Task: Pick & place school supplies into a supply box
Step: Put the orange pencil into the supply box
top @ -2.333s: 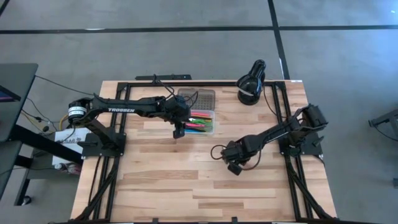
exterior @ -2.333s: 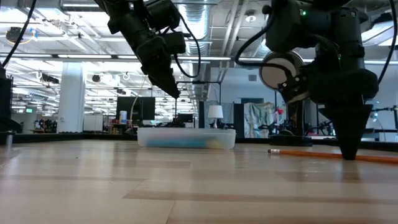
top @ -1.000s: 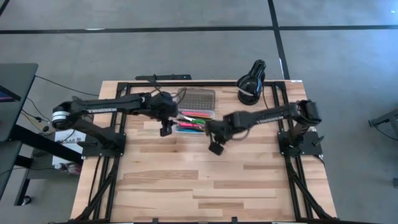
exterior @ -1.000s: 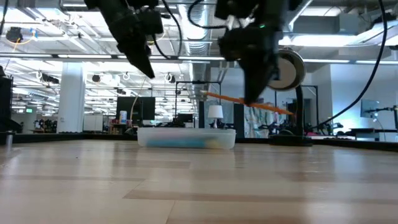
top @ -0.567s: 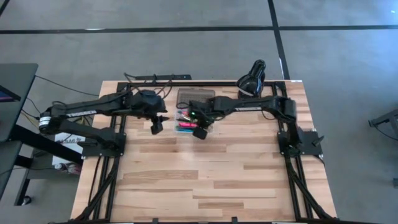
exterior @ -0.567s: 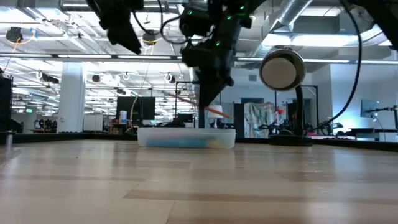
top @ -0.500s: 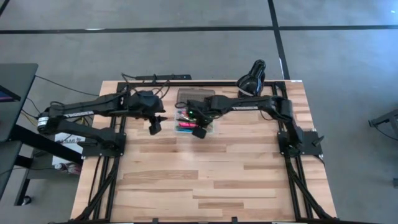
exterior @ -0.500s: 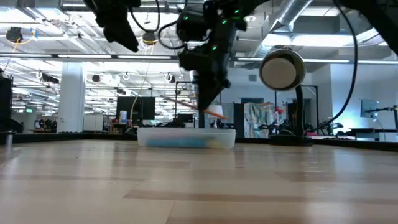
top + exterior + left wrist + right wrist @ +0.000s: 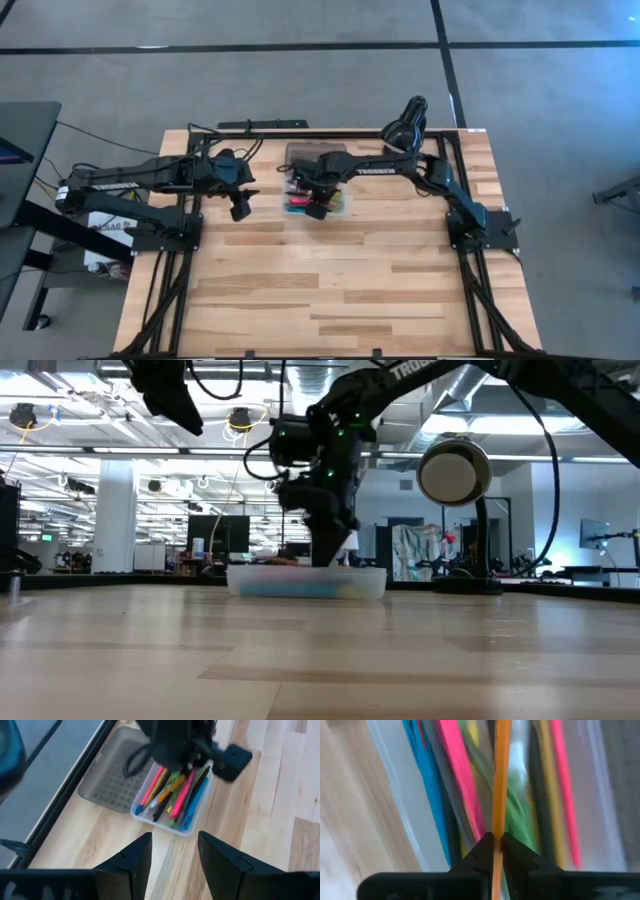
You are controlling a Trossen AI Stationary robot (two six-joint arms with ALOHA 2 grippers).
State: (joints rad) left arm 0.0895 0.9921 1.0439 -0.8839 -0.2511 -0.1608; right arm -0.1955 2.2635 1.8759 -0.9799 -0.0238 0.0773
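Right gripper point(image 9: 494, 845) jaws pinched on orange pencil point(image 9: 499, 780), low over supply box point(image 9: 340, 205) at upper centre of worktop point(image 9: 330, 290), pens inside, left gripper point(image 9: 240, 208) jaws part open, empty, left of box

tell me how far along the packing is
Mostly done: pens and markers already lie in the supply box. In hand: the right gripper holds an orange pencil over them. Left: releasing it; the lid sits beside the box. Left gripper waits alongside, open.
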